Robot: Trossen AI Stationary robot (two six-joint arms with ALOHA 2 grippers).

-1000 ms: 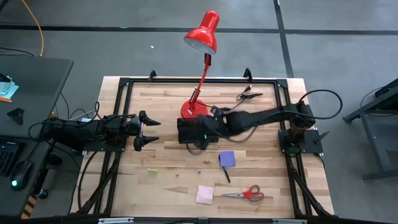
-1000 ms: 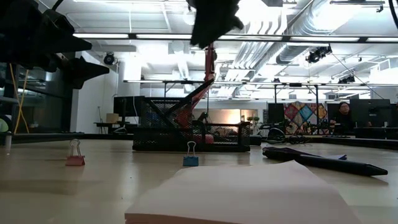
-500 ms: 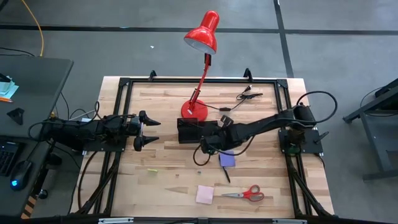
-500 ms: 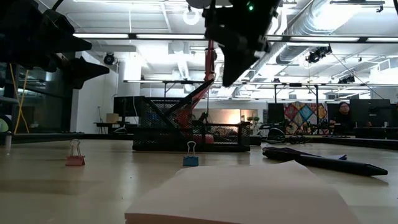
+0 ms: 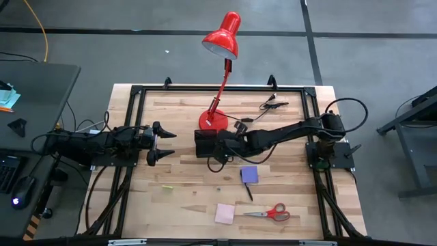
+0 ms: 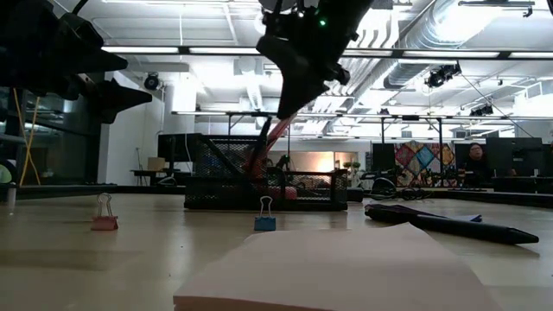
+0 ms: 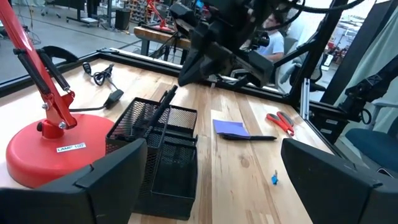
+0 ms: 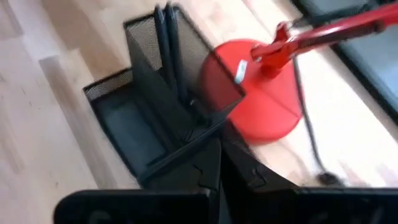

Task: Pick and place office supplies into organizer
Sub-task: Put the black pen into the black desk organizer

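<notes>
My right pincer (image 5: 220, 152) hangs over the organizer (image 5: 208, 144), fingers together and holding nothing I can see, and the nearest loose pen (image 5: 247, 188) lies just beside the purple pad (image 5: 249, 173), pointing away from the organizer.

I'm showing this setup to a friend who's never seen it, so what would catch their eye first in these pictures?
Probably the glossy red desk lamp at the back of the wooden table, its round base beside the black mesh desk organizer. Next, the right arm's hand hanging over that organizer, where thin black pens already stand. Nearer the front lie a purple sticky pad, a pink sticky pad and red-handled scissors.
</notes>
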